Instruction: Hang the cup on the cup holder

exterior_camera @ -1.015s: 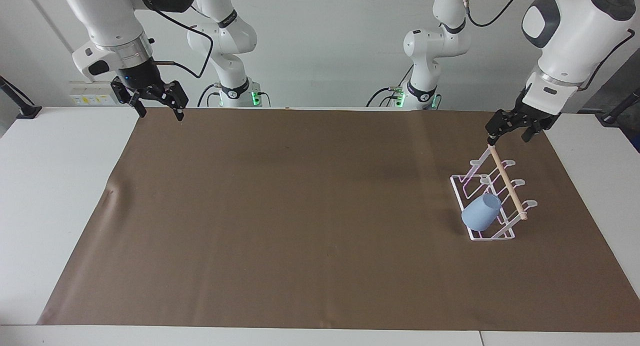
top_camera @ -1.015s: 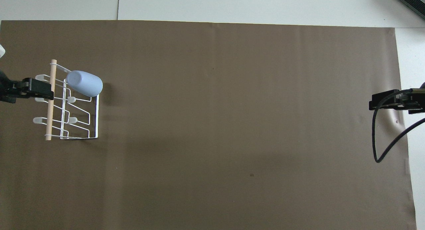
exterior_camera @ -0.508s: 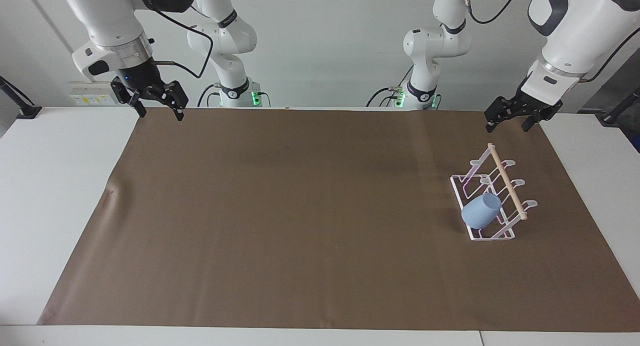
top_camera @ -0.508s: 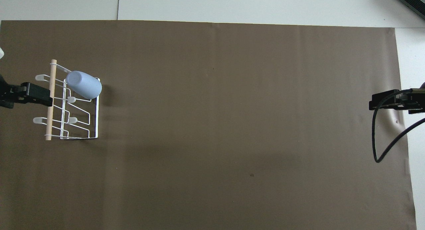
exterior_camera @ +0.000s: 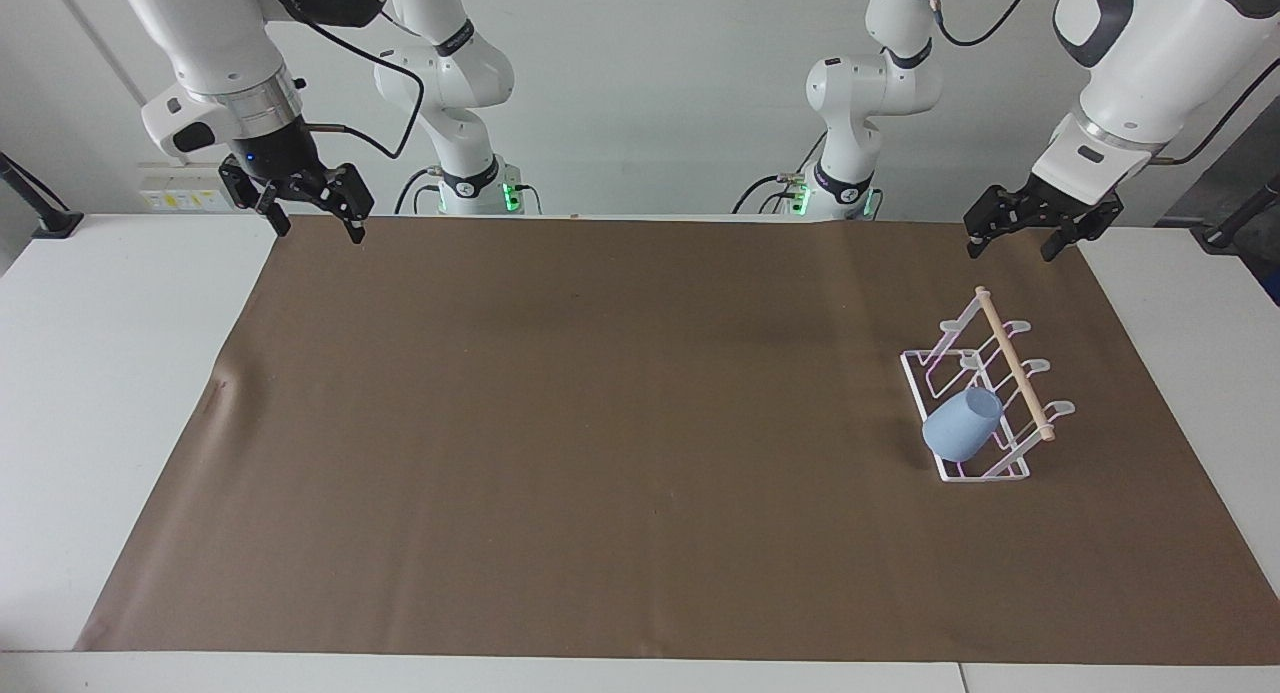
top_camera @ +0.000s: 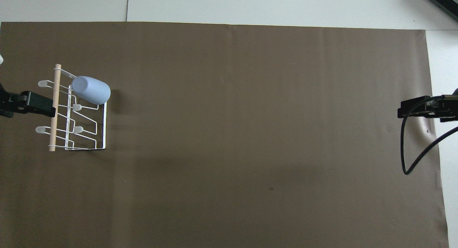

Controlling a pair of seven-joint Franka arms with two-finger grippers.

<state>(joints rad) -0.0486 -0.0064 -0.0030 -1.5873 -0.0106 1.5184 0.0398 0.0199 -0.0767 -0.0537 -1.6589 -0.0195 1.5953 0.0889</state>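
The light-blue cup (exterior_camera: 962, 425) (top_camera: 91, 90) sits tilted over one slanted prong of the white wire cup holder (exterior_camera: 985, 398) (top_camera: 86, 133), at the holder's end farther from the robots. Its narrow base points up toward the wooden dowel (exterior_camera: 1015, 373) (top_camera: 54, 108). The holder stands toward the left arm's end of the table. My left gripper (exterior_camera: 1010, 245) (top_camera: 39, 105) hangs open and empty over the mat, above and apart from the holder's robot-side end. My right gripper (exterior_camera: 322, 228) (top_camera: 411, 110) waits open and empty over the mat's corner at the right arm's end.
A brown mat (exterior_camera: 600, 423) (top_camera: 250, 115) covers most of the white table (exterior_camera: 110, 373). My two white arms (exterior_camera: 450, 83) stand at the robots' edge of the table. A black cable (top_camera: 415, 151) loops above the right gripper. The mat has a small wrinkle (exterior_camera: 225, 388).
My left gripper has barely moved. The cup stays on the holder, and the right gripper has hardly moved.
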